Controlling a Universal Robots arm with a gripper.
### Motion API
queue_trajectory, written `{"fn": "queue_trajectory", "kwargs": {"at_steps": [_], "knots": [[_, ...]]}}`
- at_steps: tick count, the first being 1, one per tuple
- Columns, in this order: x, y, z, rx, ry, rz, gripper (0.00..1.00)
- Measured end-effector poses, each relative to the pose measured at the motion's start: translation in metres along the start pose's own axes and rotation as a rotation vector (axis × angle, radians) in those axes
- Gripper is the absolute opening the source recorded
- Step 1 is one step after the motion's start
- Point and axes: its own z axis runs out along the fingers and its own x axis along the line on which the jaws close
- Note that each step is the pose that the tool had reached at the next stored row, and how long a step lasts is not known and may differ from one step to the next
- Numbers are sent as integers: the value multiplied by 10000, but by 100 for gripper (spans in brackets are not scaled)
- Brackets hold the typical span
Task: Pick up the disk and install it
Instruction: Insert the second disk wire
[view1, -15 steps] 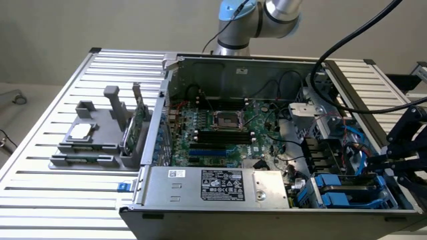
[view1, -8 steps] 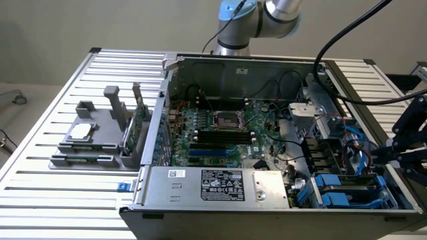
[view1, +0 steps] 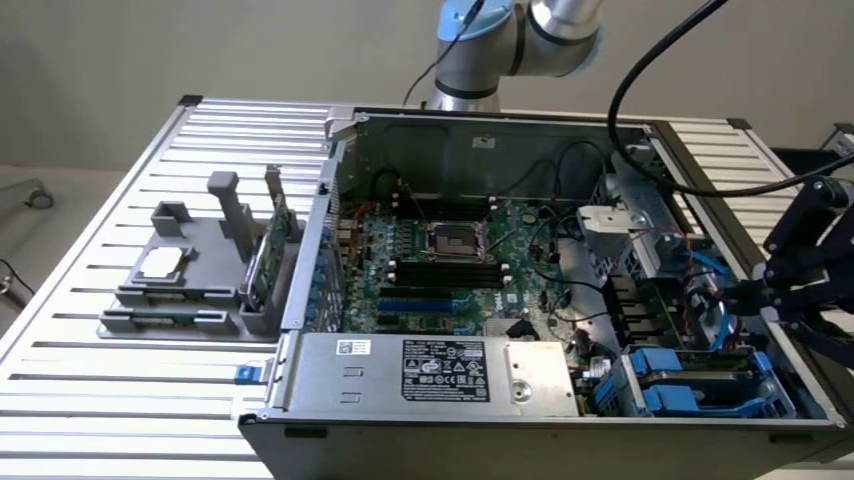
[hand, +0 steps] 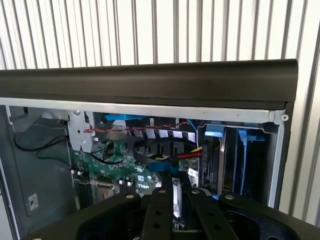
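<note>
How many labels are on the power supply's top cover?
2: a small white label toward the exterior view's left, and a large black label at the middle. Hidden sides may carry more.

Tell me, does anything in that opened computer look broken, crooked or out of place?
Nothing stands out as damaged or spilled. The computer case lies open on the slatted table, its wires loose but unbroken. The blue-framed disk sits in its bay at the exterior view's right, seemingly straight. The gripper, shut, hangs above the case.
</note>
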Motion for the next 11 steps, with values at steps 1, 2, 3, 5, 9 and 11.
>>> {"fn": "queue_trajectory", "kwargs": {"at_steps": [1, 2, 3, 5, 9, 11], "knots": [[16, -21, 8, 0, 0, 1, 16], [33, -43, 15, 0, -2, 0, 16], [52, -62, 21, 0, -6, 1, 16], [101, -97, 22, -2, -42, 7, 16], [147, -160, 18, -27, -339, 42, 16], [146, -182, 22, -67, -678, 77, 16]]}}
